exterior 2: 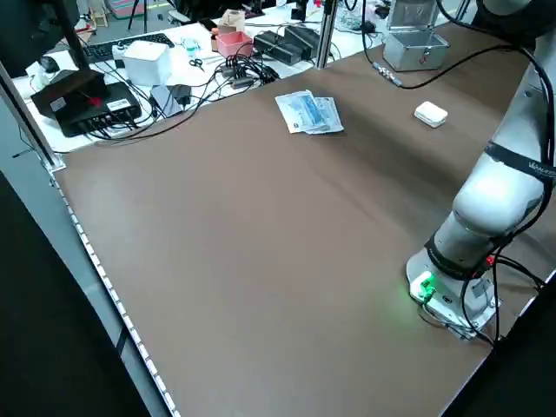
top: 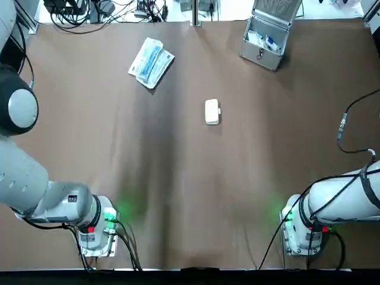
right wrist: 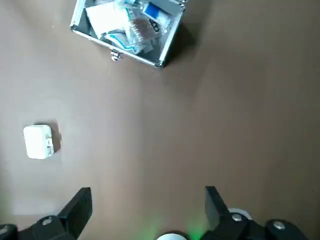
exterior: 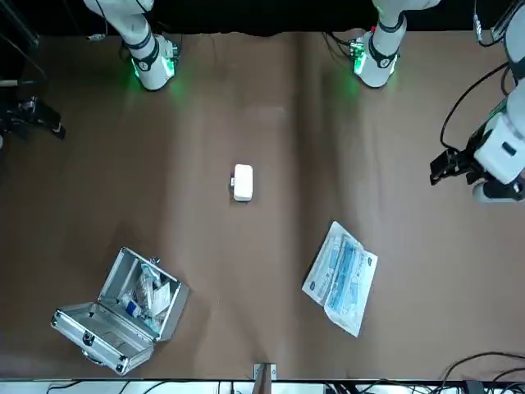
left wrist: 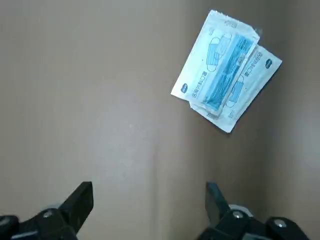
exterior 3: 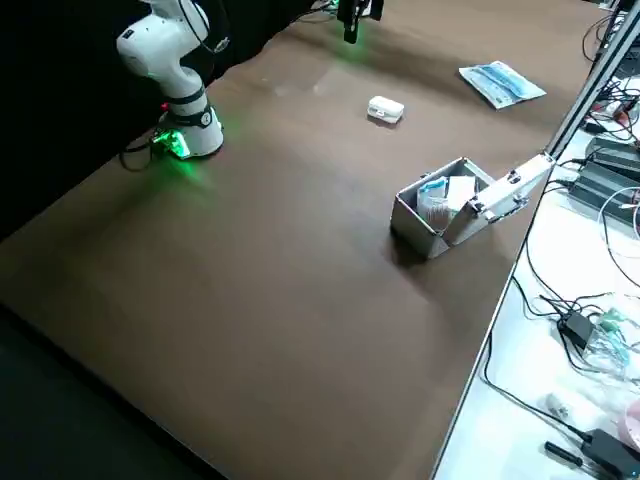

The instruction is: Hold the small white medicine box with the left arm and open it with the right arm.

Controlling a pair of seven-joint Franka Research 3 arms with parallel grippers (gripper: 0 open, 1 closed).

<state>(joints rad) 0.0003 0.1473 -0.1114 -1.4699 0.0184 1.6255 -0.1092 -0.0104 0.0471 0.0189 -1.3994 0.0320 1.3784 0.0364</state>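
Note:
The small white medicine box (top: 212,111) lies flat and closed near the middle of the brown table (top: 190,190); it also shows in the front view (exterior: 243,182) and the right wrist view (right wrist: 38,142). My left gripper (left wrist: 149,207) hangs open high above the table's left part, with nothing between its fingers and the box out of its view. My right gripper (right wrist: 148,210) is open too, raised over the right side, well away from the box. Neither gripper touches anything.
A stack of blue-and-white mask packets (top: 151,62) lies at the far left. An open metal case (top: 267,35) holding small supplies stands at the far right. Cables and desk clutter (exterior 2: 174,61) sit beyond the far edge.

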